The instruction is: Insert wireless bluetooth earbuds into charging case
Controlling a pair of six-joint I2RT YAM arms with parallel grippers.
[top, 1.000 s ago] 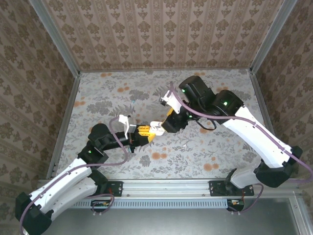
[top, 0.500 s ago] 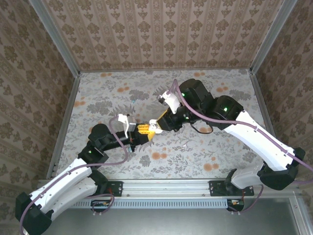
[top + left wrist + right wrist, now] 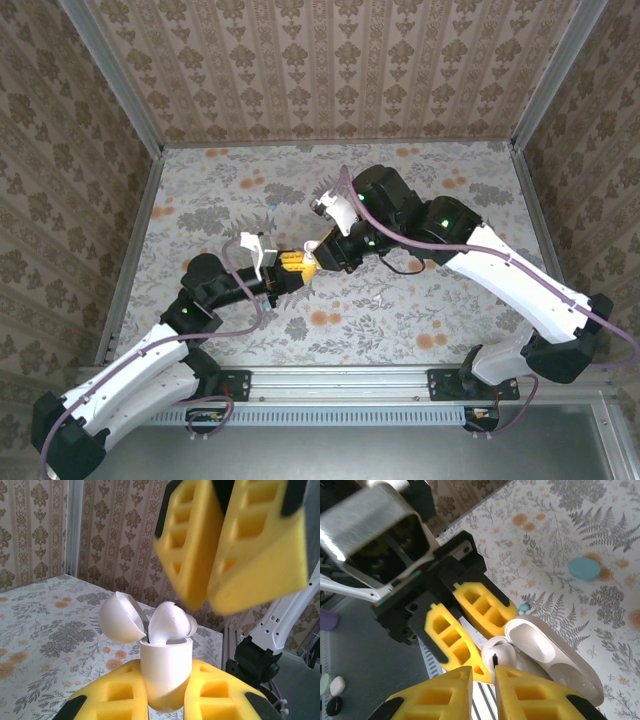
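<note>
Where the arms meet just off tabletop centre toward 9 o'clock, the left tool is clamped tight on the white charging case, its lid flipped open at 10 o'clock. The right tool, pads nearly together, is empty just off a white earbud at the case mouth. A teal case lies on the tabletop at 8 o'clock.

My top camera high above the white case, looking down over the whole tabletop, my left wrist camera tight behind the case, aimed roughly level past it, my right wrist camera close over it, aimed down, all three sharing the case
</note>
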